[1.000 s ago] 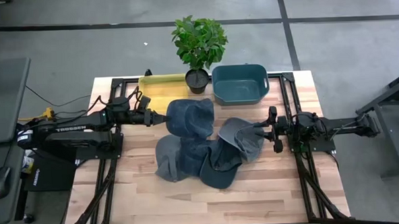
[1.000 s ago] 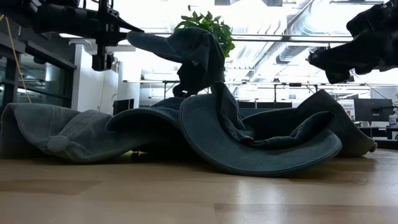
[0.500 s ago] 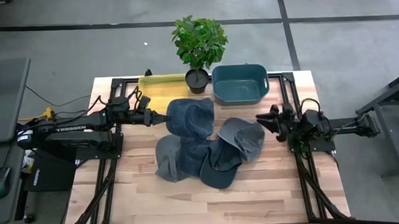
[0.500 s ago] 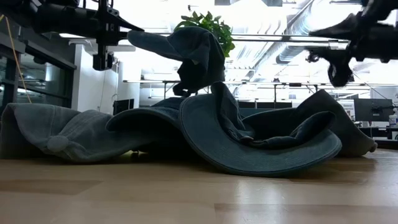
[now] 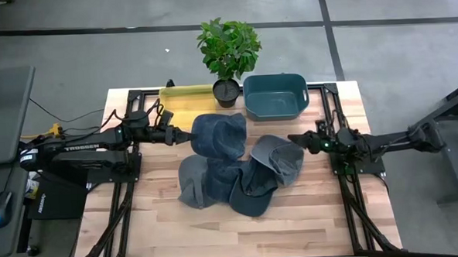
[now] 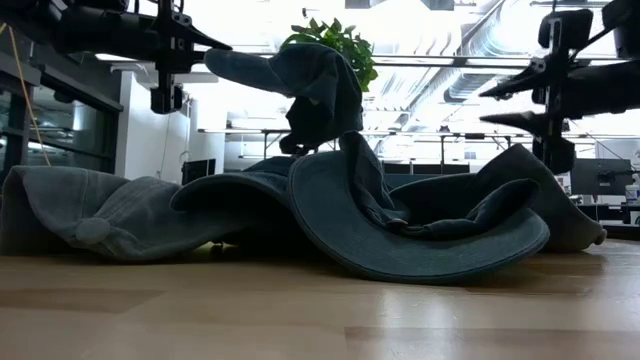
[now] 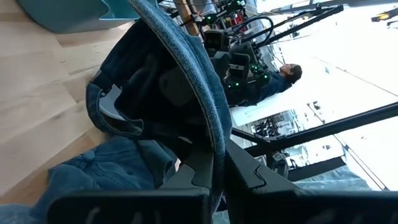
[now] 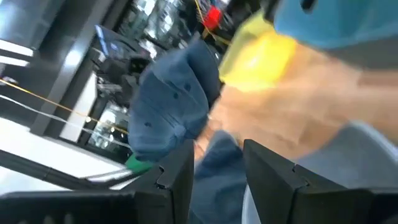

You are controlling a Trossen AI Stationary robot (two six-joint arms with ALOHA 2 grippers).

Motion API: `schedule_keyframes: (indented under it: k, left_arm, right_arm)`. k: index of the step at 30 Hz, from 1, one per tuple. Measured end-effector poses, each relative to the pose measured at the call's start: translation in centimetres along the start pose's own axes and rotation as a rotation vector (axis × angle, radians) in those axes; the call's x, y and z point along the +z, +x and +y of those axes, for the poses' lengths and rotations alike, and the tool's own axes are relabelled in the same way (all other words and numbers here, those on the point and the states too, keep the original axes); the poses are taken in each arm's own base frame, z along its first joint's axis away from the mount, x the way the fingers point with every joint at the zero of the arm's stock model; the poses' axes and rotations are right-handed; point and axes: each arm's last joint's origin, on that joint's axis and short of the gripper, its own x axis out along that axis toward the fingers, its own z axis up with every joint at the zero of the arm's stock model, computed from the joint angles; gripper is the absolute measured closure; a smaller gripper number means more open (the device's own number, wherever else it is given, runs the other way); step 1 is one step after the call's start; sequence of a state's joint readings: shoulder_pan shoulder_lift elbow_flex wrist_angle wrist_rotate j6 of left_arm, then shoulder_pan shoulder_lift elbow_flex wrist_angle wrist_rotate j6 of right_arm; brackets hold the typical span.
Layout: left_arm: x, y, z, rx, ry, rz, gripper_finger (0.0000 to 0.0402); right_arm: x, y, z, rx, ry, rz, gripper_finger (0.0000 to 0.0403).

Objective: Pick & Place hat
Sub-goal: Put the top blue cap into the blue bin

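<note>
A blue denim cap [image 5: 220, 134] hangs lifted over a pile of several denim hats [image 5: 239, 181] in the middle of the table; in the low view the cap [image 6: 305, 85] is above the pile [image 6: 400, 225]. My left gripper [image 5: 185, 135] sits at the cap's left side and is shut on its brim. My right gripper [image 5: 292, 140] is open, level, just right of the pile's right-hand hat [image 5: 280, 157] and above it, touching nothing. In the low view its fingers [image 6: 505, 105] stand one above the other. My left gripper pinches the cap's brim at its edge [image 7: 214, 146] between its two fingers [image 7: 186, 180], coming level from the table's left. The cap is lifted, brim pointing left and crown [image 6: 320, 105] drooping toward the pile; whether it touches the pile I cannot tell.
A yellow bin [image 5: 183, 97] and a teal bin [image 5: 275, 95] stand at the far edge with a potted plant [image 5: 227, 51] between them. Bare wood lies toward the near edge [image 5: 241, 232]. A person shows far off in the room [image 7: 283, 78].
My right gripper has drawn back from the right-hand hat and rolled about its axis; the arm behind it has stretched out toward the right. My left gripper and the lifted cap have kept still. The pile has not moved.
</note>
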State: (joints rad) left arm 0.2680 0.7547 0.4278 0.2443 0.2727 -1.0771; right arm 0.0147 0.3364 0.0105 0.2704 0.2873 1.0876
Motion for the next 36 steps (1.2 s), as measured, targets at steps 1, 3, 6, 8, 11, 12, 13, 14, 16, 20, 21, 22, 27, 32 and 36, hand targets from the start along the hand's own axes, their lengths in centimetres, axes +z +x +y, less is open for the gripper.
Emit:
schedule_keyframes:
  k: [1,3,6,8,11,12,13,14,16,20,21,22,27,32,36]
  left_arm:
    - [0.0,0.0,0.0,0.0,0.0,0.0,0.0394]
    - [0.0,0.0,0.0,0.001,0.0,-0.001,0.0394]
    - [0.0,0.0,0.0,0.001,0.0,-0.001,0.0394]
    - [0.0,0.0,0.0,0.001,0.0,-0.001,0.0394]
    - [0.0,0.0,0.0,0.0,0.008,0.0,0.0394]
    - [0.0,0.0,0.0,0.0,0.01,0.0,0.0394]
    - [0.0,0.0,0.0,0.0,0.013,0.0,0.0394]
    - [0.0,0.0,0.0,0.0,0.018,0.0,0.0394]
    - [0.0,0.0,0.0,0.0,0.026,0.0,0.0394]
    - [0.0,0.0,0.0,0.0,0.033,0.0,0.0394]
    - [0.0,0.0,0.0,0.0,0.035,0.0,0.0394]
    - [0.0,0.0,0.0,0.0,0.036,0.0,0.0394]
    - [0.0,0.0,0.0,0.006,0.047,-0.011,0.0394]
    - [0.1,0.0,-0.1,-0.01,0.058,-0.02,0.0394]
    - [0.3,0.0,-0.5,-0.047,0.073,-0.042,0.0394]
  right_arm:
    - [-0.1,0.1,-0.1,-0.005,0.011,0.013,0.0269]
    - [-0.2,0.4,0.0,0.0,0.021,0.016,0.0269]
    - [-0.2,0.9,0.2,0.02,0.027,0.009,0.0263]
    - [-0.3,1.2,0.3,0.028,0.036,0.015,0.0246]
    - [-0.6,1.6,0.2,0.029,0.073,0.046,0.0204]
    - [-0.7,1.8,0.1,0.026,0.085,0.056,0.0188]
    - [-0.8,2.0,0.1,0.025,0.097,0.058,0.0169]
    - [-0.9,2.2,0.1,0.016,0.103,0.061,0.0152]
    - [-0.9,2.8,0.5,0.008,0.104,0.063,0.0118]
    - [-0.7,4.6,2.0,-0.017,0.067,0.074,0.0075]
    - [-0.7,5.2,2.3,-0.026,0.053,0.078,0.0069]
    - [-0.6,5.8,2.7,-0.033,0.044,0.082,0.0065]
    - [-0.8,9.1,3.7,-0.083,0.023,0.124,0.0062]
    - [-0.6,12.3,3.8,-0.114,0.034,0.165,0.0061]
    - [-0.4,14.9,4.3,-0.071,0.036,0.213,0.0061]
